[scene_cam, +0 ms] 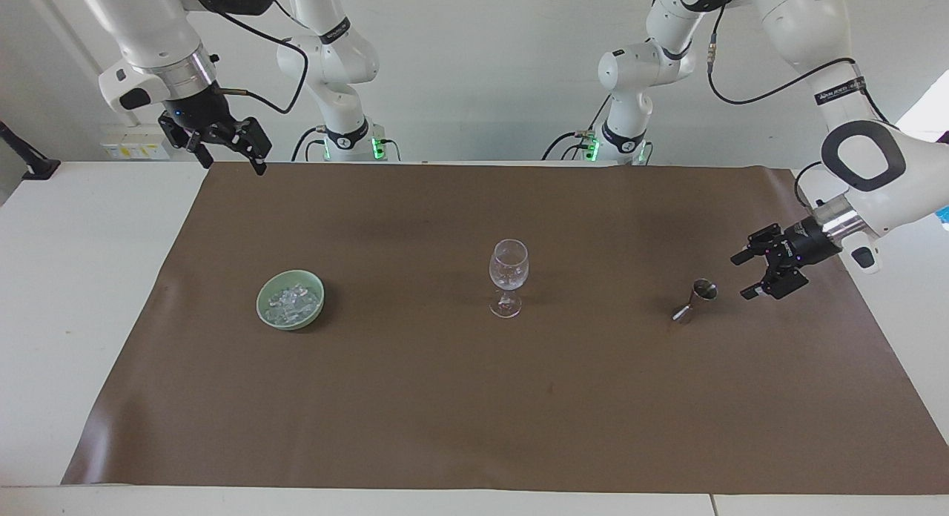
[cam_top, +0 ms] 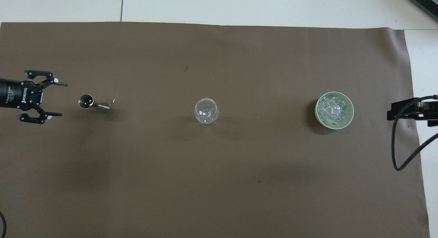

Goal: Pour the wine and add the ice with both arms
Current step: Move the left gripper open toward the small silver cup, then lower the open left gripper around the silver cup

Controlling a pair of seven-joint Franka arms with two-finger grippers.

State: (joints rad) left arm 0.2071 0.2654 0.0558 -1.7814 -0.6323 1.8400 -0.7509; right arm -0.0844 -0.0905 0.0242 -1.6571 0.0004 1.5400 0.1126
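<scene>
The black left gripper [cam_top: 56, 98], marked ROBOTIQ, hangs fingers apart beside the small steel jigger [cam_top: 89, 102]; the black right gripper [scene_cam: 226, 147] waits, fingers apart.

A brown mat [scene_cam: 474, 427] covers the white table [scene_cam: 74, 293]; a black cable [cam_top: 398, 156] hangs above its edge.

One glass [scene_cam: 508, 277], one bowl [scene_cam: 291, 299], one jigger [scene_cam: 695, 299], two claws.
</scene>
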